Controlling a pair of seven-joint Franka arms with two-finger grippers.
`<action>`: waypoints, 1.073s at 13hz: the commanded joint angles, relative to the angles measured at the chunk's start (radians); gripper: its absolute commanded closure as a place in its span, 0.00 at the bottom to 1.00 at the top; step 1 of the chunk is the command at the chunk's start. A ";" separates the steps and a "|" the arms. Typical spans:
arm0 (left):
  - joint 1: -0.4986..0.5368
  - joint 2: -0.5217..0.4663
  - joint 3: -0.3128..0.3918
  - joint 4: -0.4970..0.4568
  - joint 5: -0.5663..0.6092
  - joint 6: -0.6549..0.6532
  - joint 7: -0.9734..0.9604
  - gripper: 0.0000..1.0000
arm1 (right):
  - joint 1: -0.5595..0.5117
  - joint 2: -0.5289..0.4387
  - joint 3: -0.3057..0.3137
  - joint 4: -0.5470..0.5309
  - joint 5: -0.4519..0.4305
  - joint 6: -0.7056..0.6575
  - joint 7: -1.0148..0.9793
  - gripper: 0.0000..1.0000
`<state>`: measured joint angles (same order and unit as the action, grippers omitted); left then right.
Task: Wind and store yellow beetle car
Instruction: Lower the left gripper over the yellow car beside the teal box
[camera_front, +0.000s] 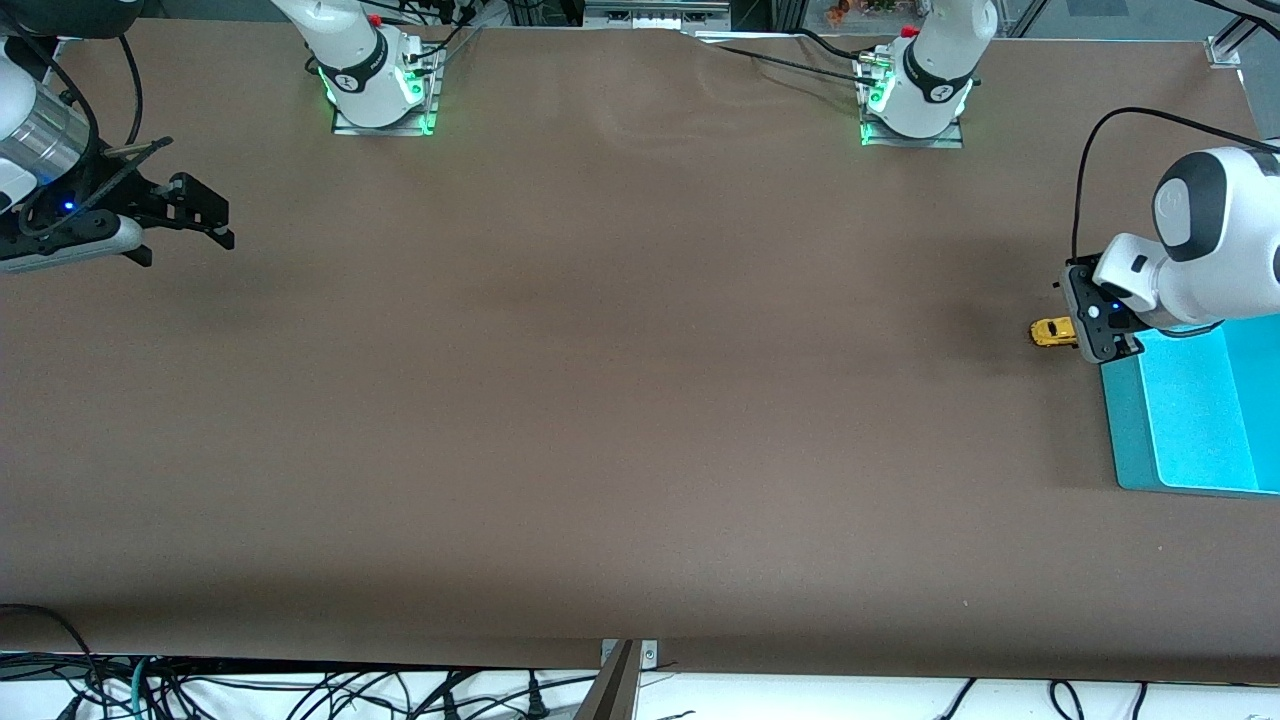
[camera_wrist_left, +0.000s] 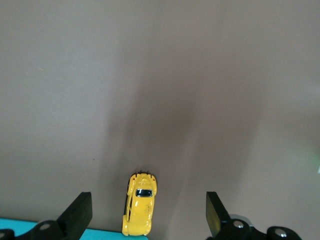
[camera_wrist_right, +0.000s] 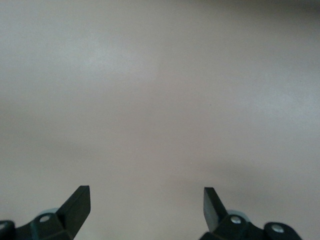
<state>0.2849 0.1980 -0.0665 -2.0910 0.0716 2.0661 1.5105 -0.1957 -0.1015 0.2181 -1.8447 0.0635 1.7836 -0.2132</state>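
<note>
The car is small and yellow, and it sits on the brown table at the left arm's end. It is right beside the edge of a blue box, and in the left wrist view the car seems to touch that blue edge (it is hard to be sure). The left gripper hangs well above the table next to the car, at the corner of the box. Its jaws are wide apart and hold nothing. In the left wrist view the car lies between the two black fingers but touches neither one. The right gripper is well apart from all this, at the right arm's end of the table, and that arm just waits there. Its jaws are wide apart too, with nothing in them. In the right wrist view its fingers have only bare table under them.
</note>
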 joint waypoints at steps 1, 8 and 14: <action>0.039 -0.043 -0.010 -0.127 0.014 0.148 0.158 0.00 | 0.001 -0.014 -0.005 0.005 0.010 -0.012 0.006 0.00; 0.145 0.056 -0.001 -0.196 0.013 0.353 0.323 0.00 | 0.004 -0.010 0.006 0.025 0.006 -0.020 0.005 0.00; 0.168 0.147 0.027 -0.205 0.013 0.471 0.326 0.00 | 0.004 -0.007 -0.002 0.044 0.001 -0.035 0.005 0.00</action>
<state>0.4454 0.3367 -0.0395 -2.2887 0.0717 2.5060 1.8151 -0.1925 -0.1020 0.2186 -1.8242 0.0634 1.7772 -0.2132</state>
